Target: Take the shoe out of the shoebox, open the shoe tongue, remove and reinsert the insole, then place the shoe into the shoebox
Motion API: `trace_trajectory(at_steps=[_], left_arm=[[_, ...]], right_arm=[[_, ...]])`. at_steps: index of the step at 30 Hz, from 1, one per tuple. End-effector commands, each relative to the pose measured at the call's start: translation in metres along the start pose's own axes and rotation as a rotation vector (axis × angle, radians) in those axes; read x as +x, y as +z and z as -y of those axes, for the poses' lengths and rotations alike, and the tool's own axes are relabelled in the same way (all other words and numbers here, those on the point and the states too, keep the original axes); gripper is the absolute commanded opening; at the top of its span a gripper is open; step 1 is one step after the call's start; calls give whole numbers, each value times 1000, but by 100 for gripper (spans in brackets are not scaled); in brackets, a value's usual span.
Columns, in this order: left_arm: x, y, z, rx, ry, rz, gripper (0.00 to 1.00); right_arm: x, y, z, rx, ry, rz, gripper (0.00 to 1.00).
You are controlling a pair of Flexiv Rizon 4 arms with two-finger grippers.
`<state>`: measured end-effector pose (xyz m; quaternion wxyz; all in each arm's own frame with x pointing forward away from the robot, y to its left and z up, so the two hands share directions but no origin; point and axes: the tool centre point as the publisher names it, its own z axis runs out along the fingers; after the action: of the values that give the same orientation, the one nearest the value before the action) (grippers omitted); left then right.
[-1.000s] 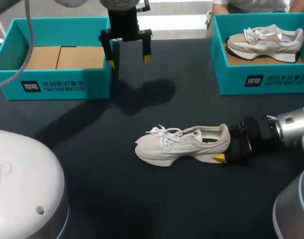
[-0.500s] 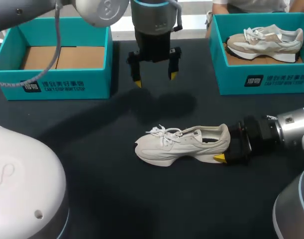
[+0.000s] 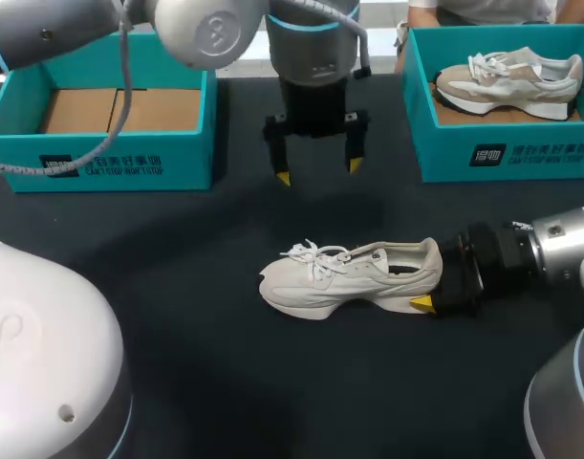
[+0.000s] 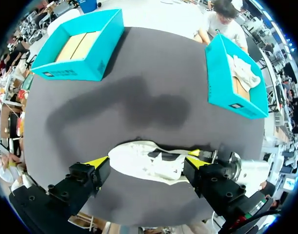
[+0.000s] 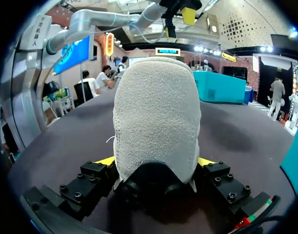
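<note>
A cream sneaker point(image 3: 349, 277) lies on its sole at the middle of the dark table, toe pointing left, laces tied. My right gripper point(image 3: 435, 287) comes in from the right and is shut on the sneaker's heel. The right wrist view shows the heel point(image 5: 156, 117) filling the gap between the fingers. My left gripper point(image 3: 317, 177) hangs open, pointing down, above the table behind the sneaker. In the left wrist view the sneaker point(image 4: 139, 168) lies far below, between the open fingertips point(image 4: 97, 162). The teal shoebox point(image 3: 100, 158) at the back left holds only cardboard.
A second teal shoebox point(image 3: 502, 158) at the back right holds another sneaker point(image 3: 507, 76). My left arm's links span the back of the table from the left. Bare table lies in front of the sneaker and to its left.
My left gripper has swung right from beside the left shoebox, and nearer, to a spot behind the sneaker, staying open. The right gripper and sneaker have not moved.
</note>
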<state>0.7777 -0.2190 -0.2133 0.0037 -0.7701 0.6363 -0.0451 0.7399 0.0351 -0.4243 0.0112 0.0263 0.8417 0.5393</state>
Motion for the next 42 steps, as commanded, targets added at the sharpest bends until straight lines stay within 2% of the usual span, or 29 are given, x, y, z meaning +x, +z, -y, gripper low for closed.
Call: trace_trajectory(at_steps=[1,6,12,19,32,42], left_arm=[[24,-1,-27,21,43,36,100],[48,7,-49,-9,84,51,100],[73,23,-65,-36,50,126,100],[87,50,-80,-81,49,95,100],[91,85,-106,-128,78,136,100],[80,105,-102,-90,78,197,100]], right_arm=[[0,4,2,4,1,2,0],[0,4,2,4,1,2,0],[0,4,2,4,1,2,0],[0,4,2,4,1,2,0],[0,4,2,4,1,2,0],[0,4,2,4,1,2,0]])
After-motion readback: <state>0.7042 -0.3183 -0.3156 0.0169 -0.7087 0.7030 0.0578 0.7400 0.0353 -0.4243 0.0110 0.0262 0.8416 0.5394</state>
